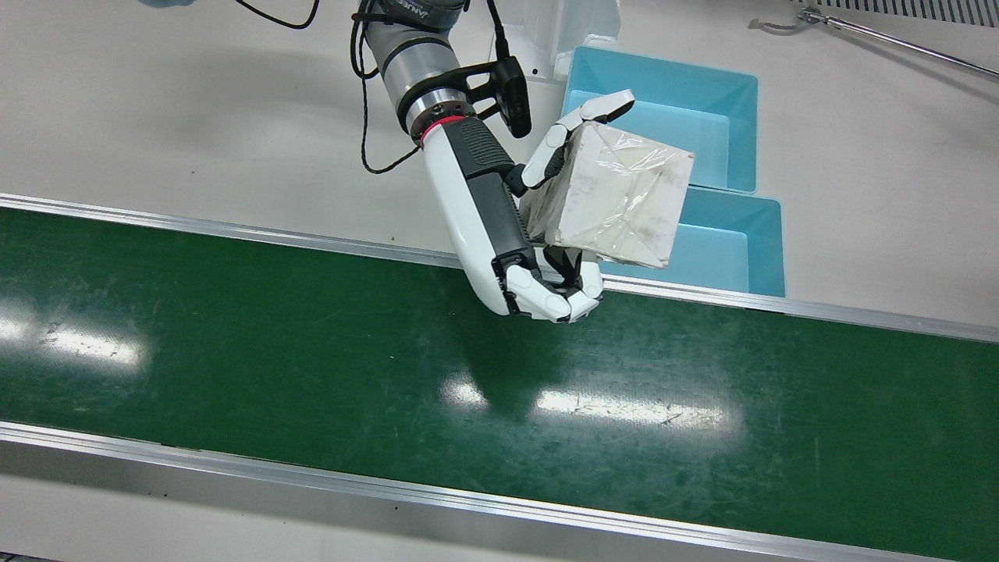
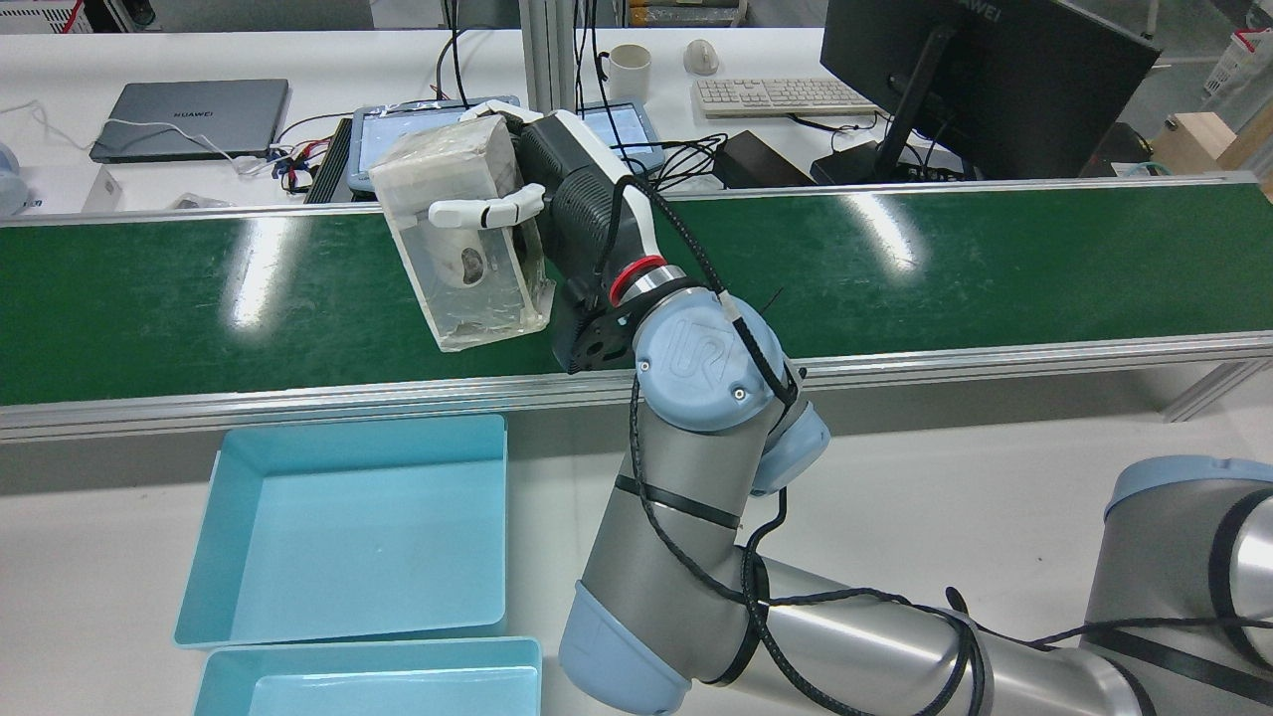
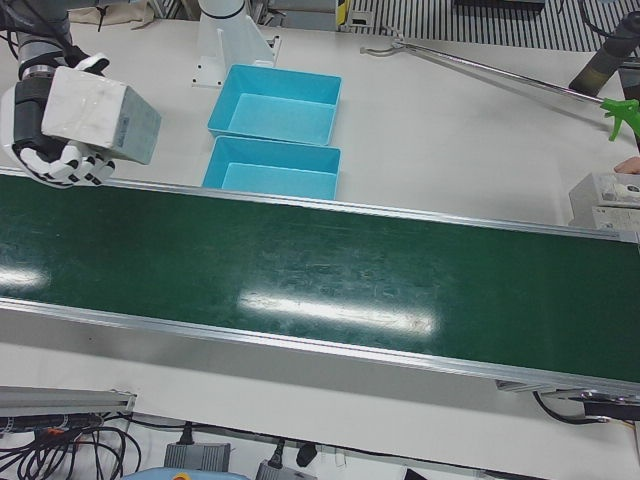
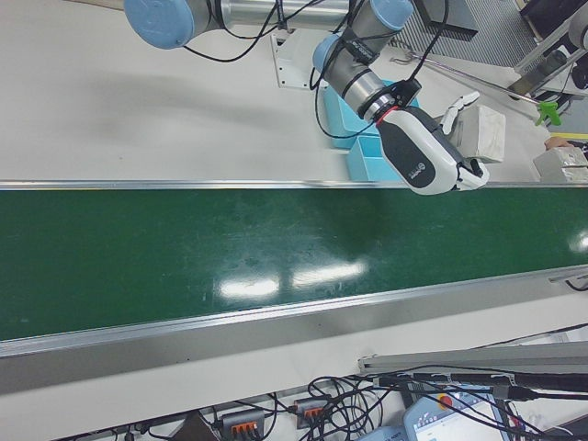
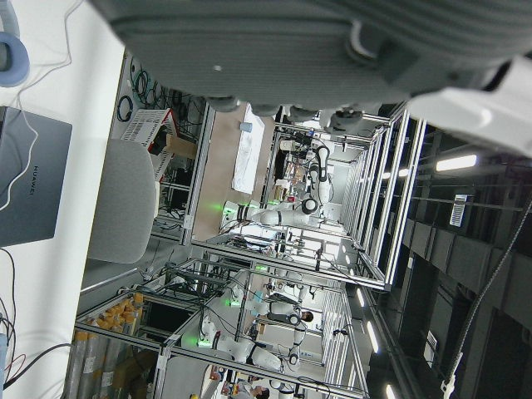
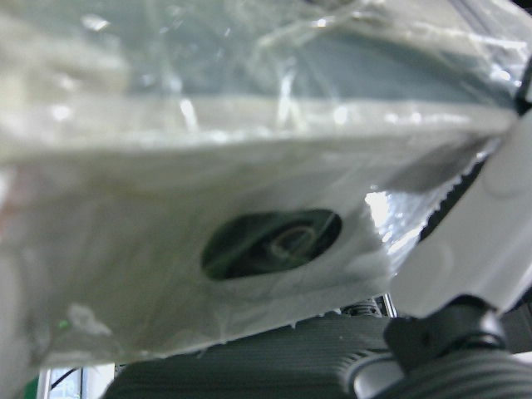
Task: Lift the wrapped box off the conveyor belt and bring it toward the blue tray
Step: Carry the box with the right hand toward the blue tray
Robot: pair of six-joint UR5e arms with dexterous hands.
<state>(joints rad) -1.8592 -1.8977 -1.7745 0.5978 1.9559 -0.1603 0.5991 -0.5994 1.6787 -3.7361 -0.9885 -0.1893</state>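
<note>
Fingers of the right hand (image 1: 511,234) wrap the wrapped box (image 1: 613,195) from opposite sides, which holds it clear above the conveyor belt (image 1: 312,351) at the rail nearest the robot. It hangs tilted, near the blue tray (image 1: 726,242), so the carry looks well under way. The left hand is empty, its fingers spread open.
</note>
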